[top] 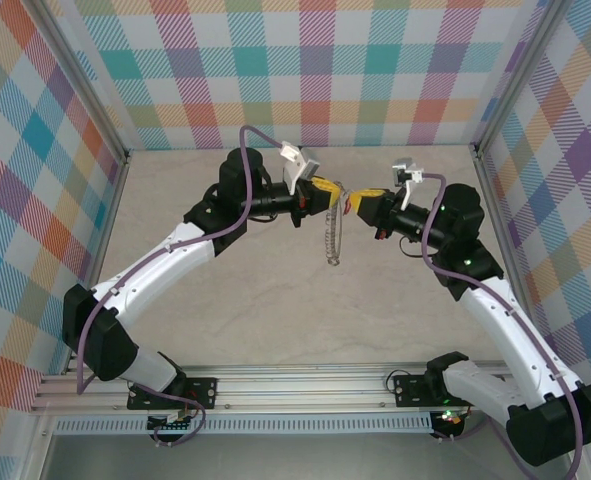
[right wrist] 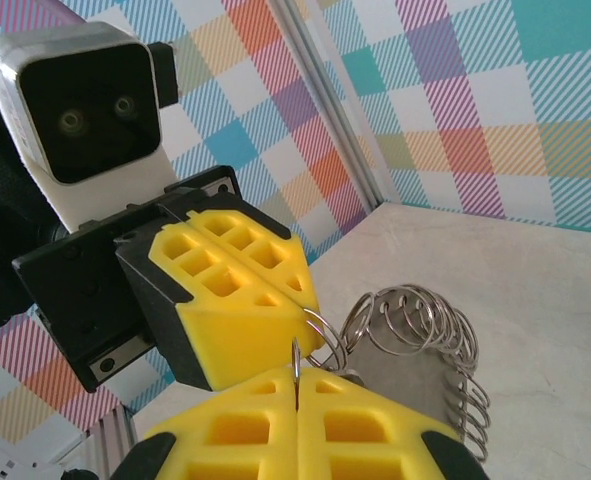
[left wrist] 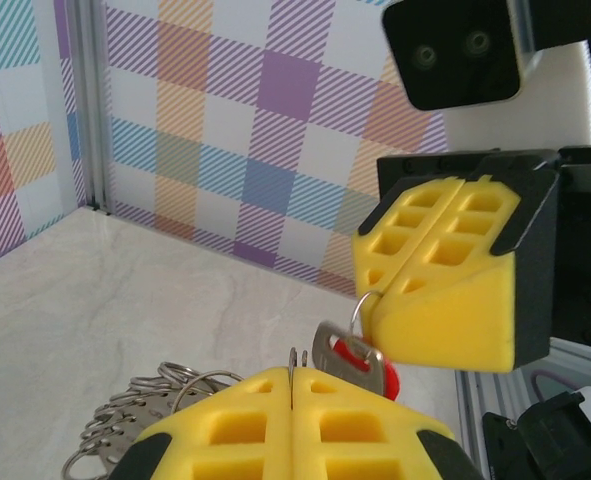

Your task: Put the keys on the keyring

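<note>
Both grippers meet tip to tip above the middle of the table. My left gripper (top: pixel 335 192) (left wrist: pixel 293 378) is shut on a thin ring of the keyring (top: pixel 332 240), whose silver chain of rings (left wrist: pixel 125 415) (right wrist: pixel 425 320) hangs down from it. My right gripper (top: pixel 357 200) (right wrist: pixel 297 385) is shut on a thin wire ring. In the left wrist view that ring carries the key (left wrist: pixel 360 360), red head and silver blade, hanging just below the right gripper's yellow fingers (left wrist: pixel 445 280). The key nearly touches my left fingertips.
The beige tabletop (top: pixel 275 300) is boxed in by checked walls (top: pixel 305 70) on three sides, with metal posts at the back corners. An aluminium rail (top: pixel 295 395) with both arm bases runs along the near edge.
</note>
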Action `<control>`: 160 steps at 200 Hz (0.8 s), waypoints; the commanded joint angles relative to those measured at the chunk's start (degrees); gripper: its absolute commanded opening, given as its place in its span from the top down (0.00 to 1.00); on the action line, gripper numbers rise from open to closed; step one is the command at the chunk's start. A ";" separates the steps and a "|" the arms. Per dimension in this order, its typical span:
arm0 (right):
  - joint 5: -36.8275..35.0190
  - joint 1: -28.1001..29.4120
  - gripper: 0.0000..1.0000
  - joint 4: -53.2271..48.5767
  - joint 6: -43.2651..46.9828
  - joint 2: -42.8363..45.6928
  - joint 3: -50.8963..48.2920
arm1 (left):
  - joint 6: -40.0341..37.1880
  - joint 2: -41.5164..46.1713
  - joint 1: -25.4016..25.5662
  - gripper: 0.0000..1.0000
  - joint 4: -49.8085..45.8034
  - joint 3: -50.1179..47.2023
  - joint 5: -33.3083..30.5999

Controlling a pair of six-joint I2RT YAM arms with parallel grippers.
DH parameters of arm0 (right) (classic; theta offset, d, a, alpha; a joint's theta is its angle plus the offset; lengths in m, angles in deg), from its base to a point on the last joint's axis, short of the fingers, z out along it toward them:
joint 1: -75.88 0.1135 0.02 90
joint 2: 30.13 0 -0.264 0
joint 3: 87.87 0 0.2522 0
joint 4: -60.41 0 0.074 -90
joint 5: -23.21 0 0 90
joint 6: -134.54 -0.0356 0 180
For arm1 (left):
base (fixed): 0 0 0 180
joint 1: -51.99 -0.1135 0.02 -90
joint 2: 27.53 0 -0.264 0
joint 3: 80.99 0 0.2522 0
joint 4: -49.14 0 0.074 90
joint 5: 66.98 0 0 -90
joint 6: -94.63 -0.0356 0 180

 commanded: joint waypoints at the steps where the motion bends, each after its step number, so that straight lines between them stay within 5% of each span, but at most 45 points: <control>1: 2.17 -0.19 1.00 2.86 -0.94 -0.61 0.08 | -1.01 0.09 0.95 1.00 1.13 2.84 0.40; 160: 1.66 -0.10 1.00 1.89 0.97 -1.33 1.13 | -2.28 -2.02 2.05 1.00 -1.81 5.34 2.12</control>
